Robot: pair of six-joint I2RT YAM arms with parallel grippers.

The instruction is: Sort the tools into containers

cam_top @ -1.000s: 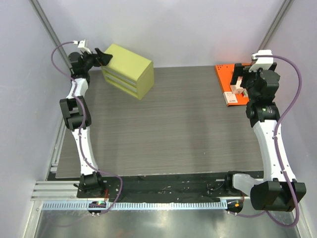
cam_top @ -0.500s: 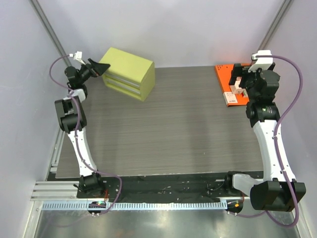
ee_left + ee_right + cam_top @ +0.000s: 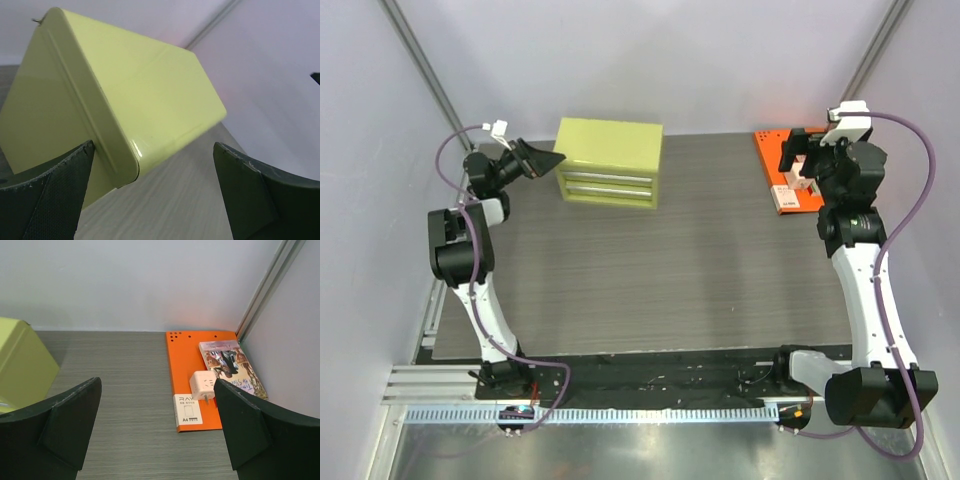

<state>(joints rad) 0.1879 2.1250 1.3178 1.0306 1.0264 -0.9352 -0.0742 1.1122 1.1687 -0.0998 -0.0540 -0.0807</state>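
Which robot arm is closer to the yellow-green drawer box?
Left. The left tool is right at the left end of the yellow-green drawer box. The right tool is far across the table, over the orange board.

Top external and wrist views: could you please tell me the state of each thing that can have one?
drawer cabinet, upright, drawers shut
left gripper, jaws open, at the cabinet's left end
right gripper, jaws open, holding nothing
booklet, closed, lying flat on the orange board
white adapter, lying on the orange board

A yellow-green box (image 3: 125,100) fills the upper left; dark fingers (image 3: 45,200) stand apart in both lower corners, grey desk (image 3: 180,200) between.
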